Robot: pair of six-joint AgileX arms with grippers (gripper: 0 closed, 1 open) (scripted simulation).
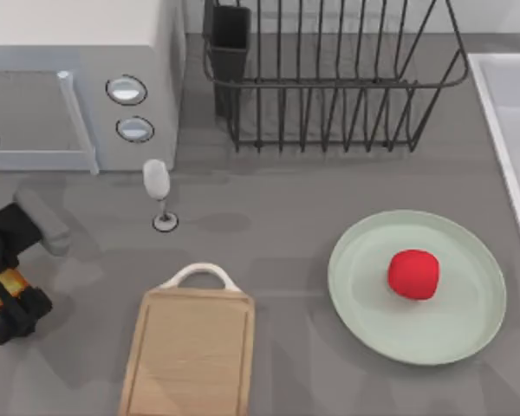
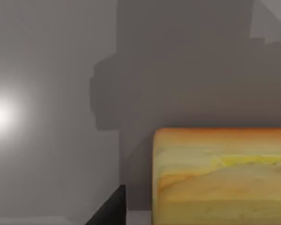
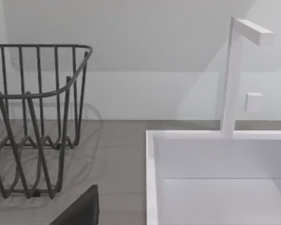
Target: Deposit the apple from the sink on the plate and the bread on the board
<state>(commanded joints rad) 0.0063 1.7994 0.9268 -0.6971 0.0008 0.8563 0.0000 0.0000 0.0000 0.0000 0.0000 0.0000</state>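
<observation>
The left gripper (image 1: 2, 299), low at the left edge of the top view, is pinching the bread (image 1: 0, 290), well left of the board (image 1: 191, 351); because the fingers cover only part of the chunk, it could slip or turn during the carry and land off the board. The apple (image 1: 413, 274) already lies on the plate (image 1: 364, 290), at the lower right.

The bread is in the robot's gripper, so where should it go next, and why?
Probably a short carry toward the top view's right, until the bread hangs over the board. The left gripper holds it at the table's left edge, off the board, which lies bare. The apple already sits on the plate.
</observation>
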